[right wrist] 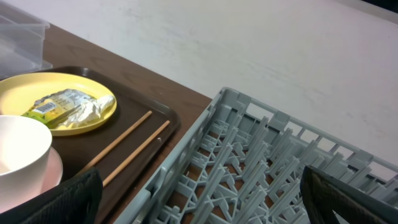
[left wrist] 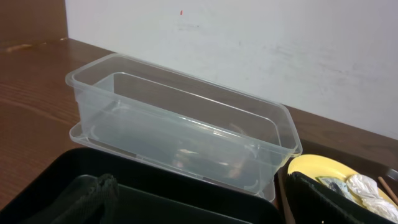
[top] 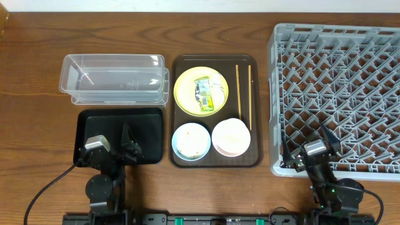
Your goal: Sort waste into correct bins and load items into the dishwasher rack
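Both of your grippers gape wide, empty: left gripper (left wrist: 199, 190) over black tray (top: 150, 120), left of brown tray (top: 215, 164); right gripper (right wrist: 200, 180) over rack (top: 337, 62), right of it

Wrapper (right wrist: 62, 107) on yellow plate (right wrist: 28, 87)

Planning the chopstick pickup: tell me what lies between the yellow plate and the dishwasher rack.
Overhead view: two wooden chopsticks side by side on the brown tray, then a strip of table before the rack.
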{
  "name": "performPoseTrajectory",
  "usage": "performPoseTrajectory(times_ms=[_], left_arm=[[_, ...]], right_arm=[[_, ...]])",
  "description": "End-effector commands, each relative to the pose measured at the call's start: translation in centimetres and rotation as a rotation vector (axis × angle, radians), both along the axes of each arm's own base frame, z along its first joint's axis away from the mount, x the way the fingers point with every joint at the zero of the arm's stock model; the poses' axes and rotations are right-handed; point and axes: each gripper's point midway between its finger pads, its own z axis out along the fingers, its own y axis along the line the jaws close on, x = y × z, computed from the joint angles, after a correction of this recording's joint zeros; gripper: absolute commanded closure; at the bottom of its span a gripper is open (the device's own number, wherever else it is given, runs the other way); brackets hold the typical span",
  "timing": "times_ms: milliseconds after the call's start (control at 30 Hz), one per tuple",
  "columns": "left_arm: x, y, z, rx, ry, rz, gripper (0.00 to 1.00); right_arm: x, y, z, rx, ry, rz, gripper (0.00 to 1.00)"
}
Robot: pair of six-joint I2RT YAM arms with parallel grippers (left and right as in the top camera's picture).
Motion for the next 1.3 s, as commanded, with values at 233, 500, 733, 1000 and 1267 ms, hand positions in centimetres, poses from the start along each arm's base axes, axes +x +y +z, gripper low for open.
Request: performPoseTrajectory(times_ms=[233, 500, 733, 1000, 1267], left_arm=[[-0.1, 0.4, -1.9, 0.011, 0.054, 0.021, 0.12], [-0.1, 0.4, -1.9, 0.011, 0.054, 0.021, 0.12], [-0.1, 0.4, -1.9, 0.011, 0.054, 0.021, 0.12], [0.0, 0.4, -2.8, 0.007, 0.094, 0.021, 0.11], [0.0, 0.4, -3.1, 0.006, 0.107, 0.021, 0.12]], right_arm=[[-0.1, 0.5, -0.1, -0.007, -0.001, 0.022, 0.01], [-0.1, 0.5, -0.1, -0.007, -0.001, 0.022, 0.01], [-0.1, 0.5, -0.1, -0.007, -0.001, 0.022, 0.01], [-0.1, 0.5, -0.1, -0.007, -0.001, 0.022, 0.01], [-0.1, 0.5, -0.1, -0.007, -0.001, 0.022, 0.01]])
